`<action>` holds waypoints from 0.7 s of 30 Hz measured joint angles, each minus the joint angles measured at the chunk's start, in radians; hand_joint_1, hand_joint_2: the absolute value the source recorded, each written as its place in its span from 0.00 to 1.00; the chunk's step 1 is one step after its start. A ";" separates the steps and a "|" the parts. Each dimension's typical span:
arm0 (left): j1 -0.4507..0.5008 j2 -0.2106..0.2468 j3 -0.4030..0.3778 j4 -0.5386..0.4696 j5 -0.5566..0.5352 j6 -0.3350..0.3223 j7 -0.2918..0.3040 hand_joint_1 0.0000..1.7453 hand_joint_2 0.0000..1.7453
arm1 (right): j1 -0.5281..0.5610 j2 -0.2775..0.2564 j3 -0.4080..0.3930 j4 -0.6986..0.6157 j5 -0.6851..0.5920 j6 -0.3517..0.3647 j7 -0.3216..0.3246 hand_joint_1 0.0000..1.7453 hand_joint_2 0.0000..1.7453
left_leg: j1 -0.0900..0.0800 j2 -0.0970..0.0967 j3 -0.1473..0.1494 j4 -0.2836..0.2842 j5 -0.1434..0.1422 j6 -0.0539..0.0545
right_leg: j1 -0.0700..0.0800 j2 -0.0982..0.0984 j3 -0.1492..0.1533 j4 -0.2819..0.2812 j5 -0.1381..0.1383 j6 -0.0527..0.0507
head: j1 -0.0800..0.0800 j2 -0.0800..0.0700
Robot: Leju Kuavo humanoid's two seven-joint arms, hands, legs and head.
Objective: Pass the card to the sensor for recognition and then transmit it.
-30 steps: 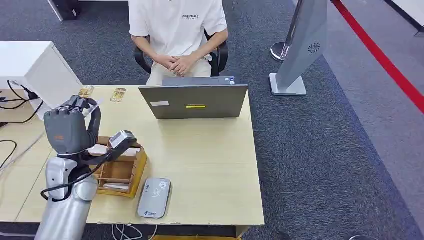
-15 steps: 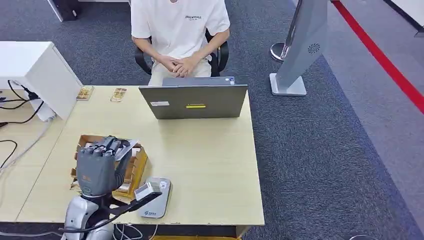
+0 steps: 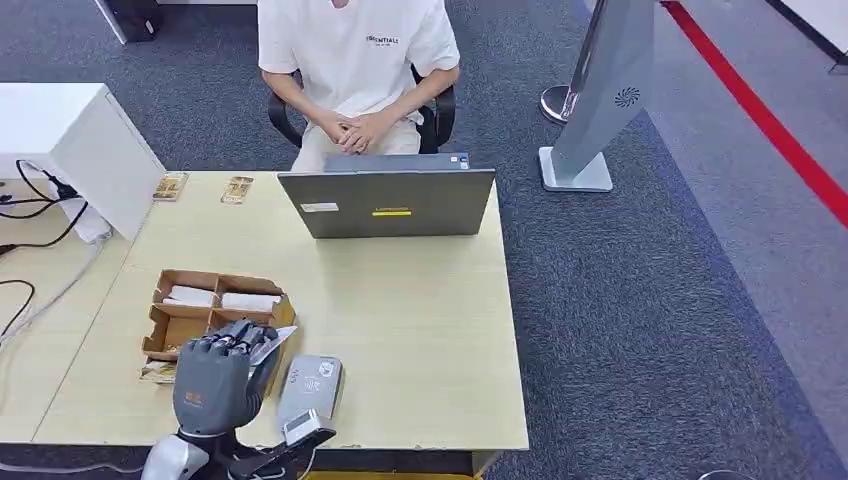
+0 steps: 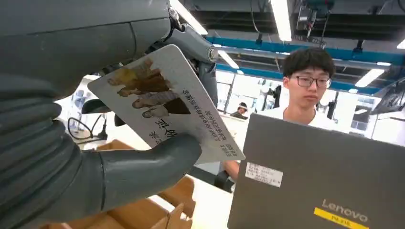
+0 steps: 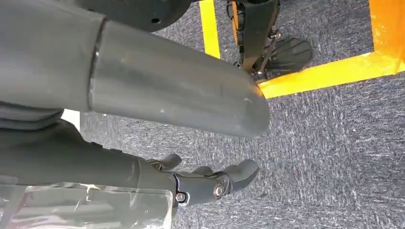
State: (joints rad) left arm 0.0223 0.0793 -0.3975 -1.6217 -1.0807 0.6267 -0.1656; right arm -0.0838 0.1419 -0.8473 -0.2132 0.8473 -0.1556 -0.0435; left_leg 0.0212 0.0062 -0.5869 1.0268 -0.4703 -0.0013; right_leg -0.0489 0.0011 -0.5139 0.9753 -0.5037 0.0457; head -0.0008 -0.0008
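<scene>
My left hand [image 3: 212, 378] is raised over the near edge of the desk [image 3: 420, 320], with a white printed card [image 3: 268, 345] pinched between thumb and fingers. The card's free corner points past the far end of the grey card sensor [image 3: 312, 378], which lies flat just right of the hand. Up close in the left wrist view, the card [image 4: 167, 107] sits between the thumb [image 4: 143, 167] and the darker fingers above it, tilted. My right hand [image 5: 210, 183] hangs over dark carpet, fingers loosely apart and holding nothing.
A cardboard box [image 3: 215, 283] with compartments holding more cards sits just beyond my left hand. A grey laptop [image 3: 390, 200] stands at the desk's far side with a person [image 3: 355, 60] seated behind it. Two small packets [image 3: 237, 189] lie at the far left; cables [image 3: 30, 200] trail off the left.
My left hand has carried the card from above the box's far left side back toward the near edge, ending beside the sensor. The person and laptop stayed put.
</scene>
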 joint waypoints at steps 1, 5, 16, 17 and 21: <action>0.004 0.000 0.000 0.000 -0.003 -0.001 0.003 1.00 1.00 | -0.001 0.000 0.000 0.000 0.000 0.000 0.000 0.00 0.00 | 0.000 0.000 0.000 0.000 0.000 0.000 | 0.000 0.000 0.000 0.000 0.000 0.000 | 0.000 0.000; 0.018 0.000 0.000 0.006 -0.011 -0.011 0.018 1.00 1.00 | -0.004 0.000 -0.001 0.000 -0.001 0.000 0.000 0.00 0.00 | 0.000 0.000 0.000 0.000 0.000 0.000 | 0.000 0.000 0.000 0.000 0.000 0.000 | 0.000 0.000; 0.043 -0.001 0.000 0.033 -0.022 -0.033 0.046 1.00 1.00 | -0.009 0.000 -0.001 0.000 0.000 0.001 0.000 0.00 0.00 | 0.000 0.000 0.000 0.000 0.000 0.000 | 0.000 0.000 0.000 0.000 0.000 0.000 | 0.000 0.000; 0.045 -0.001 0.000 0.034 -0.022 -0.040 0.050 1.00 1.00 | -0.009 0.000 -0.001 0.000 0.001 0.002 0.000 0.00 0.00 | 0.000 0.000 0.000 0.000 0.000 0.000 | 0.000 0.000 0.000 0.000 0.000 0.000 | 0.000 0.000; 0.053 -0.001 0.000 0.046 -0.021 -0.086 0.076 1.00 1.00 | -0.009 0.000 -0.001 0.000 0.001 0.006 0.000 0.00 0.00 | 0.000 0.000 0.000 0.000 0.000 0.000 | 0.000 0.000 0.000 0.000 0.000 0.000 | 0.000 0.000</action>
State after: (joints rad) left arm 0.0750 0.0782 -0.3975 -1.5759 -1.1021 0.5405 -0.0896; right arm -0.0926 0.1419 -0.8484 -0.2132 0.8480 -0.1492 -0.0435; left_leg 0.0211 0.0062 -0.5870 1.0268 -0.4703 -0.0012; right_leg -0.0490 0.0010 -0.5139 0.9753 -0.5037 0.0456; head -0.0012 -0.0008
